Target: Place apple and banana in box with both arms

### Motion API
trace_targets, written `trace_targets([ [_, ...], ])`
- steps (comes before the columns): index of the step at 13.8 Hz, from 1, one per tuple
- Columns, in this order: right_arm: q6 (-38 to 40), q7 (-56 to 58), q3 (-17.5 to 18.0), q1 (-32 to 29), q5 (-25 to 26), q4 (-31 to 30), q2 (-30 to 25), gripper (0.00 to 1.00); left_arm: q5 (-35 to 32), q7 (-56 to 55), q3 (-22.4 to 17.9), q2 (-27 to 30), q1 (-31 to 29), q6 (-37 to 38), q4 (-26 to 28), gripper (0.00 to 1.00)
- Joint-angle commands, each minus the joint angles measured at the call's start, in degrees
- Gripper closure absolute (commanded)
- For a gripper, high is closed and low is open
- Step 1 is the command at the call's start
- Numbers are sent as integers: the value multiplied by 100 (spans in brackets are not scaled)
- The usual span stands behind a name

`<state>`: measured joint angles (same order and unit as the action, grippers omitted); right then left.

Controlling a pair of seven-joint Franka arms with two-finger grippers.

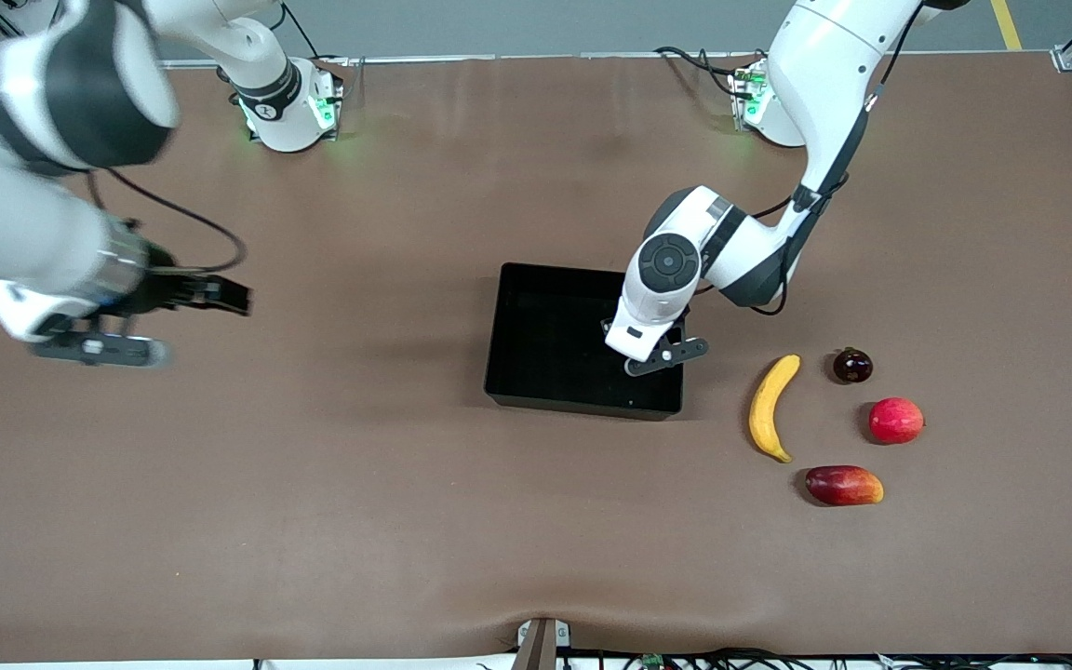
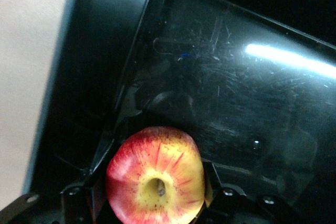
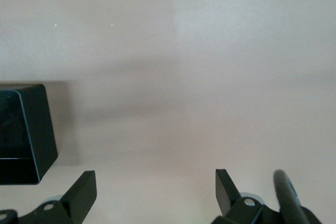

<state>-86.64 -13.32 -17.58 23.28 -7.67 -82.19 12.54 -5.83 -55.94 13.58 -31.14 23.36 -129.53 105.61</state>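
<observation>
Front camera: sitting high, facing both arm bases and looking down over the whole bench (image 1: 313, 521). Left wrist camera: looking closely down into the box (image 2: 220, 77) past the apple (image 2: 156, 177). Right wrist camera: looking down at bare bench, catching one box corner. All three views are sharing the box.

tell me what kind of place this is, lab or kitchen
Probably a robotics lab: two bench-mounted arms, a brown mat-covered table with loose fruit, and a black box. No kitchen fixtures show.
</observation>
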Motion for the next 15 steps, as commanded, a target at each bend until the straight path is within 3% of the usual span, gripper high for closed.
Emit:
trace_targets([
  [1, -46, 75, 79, -175, 317, -516, -645, 0, -137, -477, -48, -120, 98, -317, 74, 100],
  [5, -125, 503, 62, -464, 529, -816, -1183, 0, -243, -786, -48, -191, 160, -336, 74, 97],
  [6, -125, 767, 70, -613, 529, -825, -1270, 0, -243, -839, -48, -191, 160, -310, 74, 61],
  [7, -107, 1091, 70, -719, 529, -834, -1350, 0, -252, -831, -48, -165, 151, -275, 74, 1],
  [10, -81, 1621, 79, -931, 538, -755, -1552, 0, -261, -830, -31, 81, 142, 224, -22, 0],
  [15, 77, 1667, 167, -1002, 679, -650, -1623, 0, -252, -787, -4, 1021, 64, 1122, -136, 0],
])
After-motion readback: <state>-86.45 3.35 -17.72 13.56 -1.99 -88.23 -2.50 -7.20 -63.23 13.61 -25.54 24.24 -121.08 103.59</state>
